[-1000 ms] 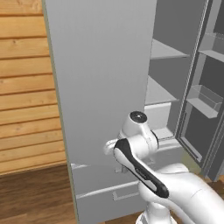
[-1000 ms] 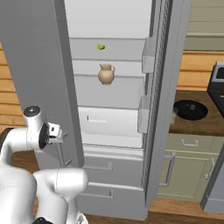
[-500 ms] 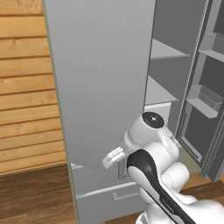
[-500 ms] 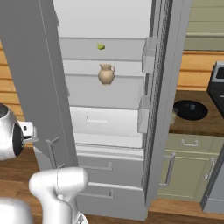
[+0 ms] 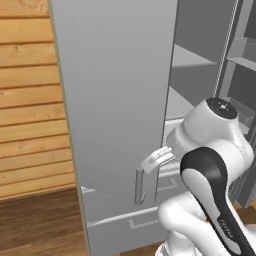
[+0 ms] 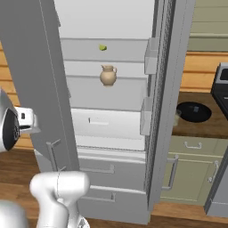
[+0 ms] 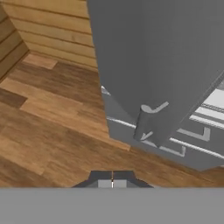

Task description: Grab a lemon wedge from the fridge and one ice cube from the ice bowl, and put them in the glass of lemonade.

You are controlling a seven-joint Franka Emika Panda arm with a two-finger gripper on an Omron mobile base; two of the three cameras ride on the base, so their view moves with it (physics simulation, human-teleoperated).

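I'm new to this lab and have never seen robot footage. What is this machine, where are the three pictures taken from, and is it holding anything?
It is a white robot arm on a driving base, facing a grey fridge with both doors open. Two pictures come from cameras on the base, behind the arm to its left and right; the third looks along the gripper, which is shut and holds nothing. Inside, a lemon wedge lies on an upper shelf, a tan jug one shelf below. On the counter beside the fridge sits a black ice bowl.
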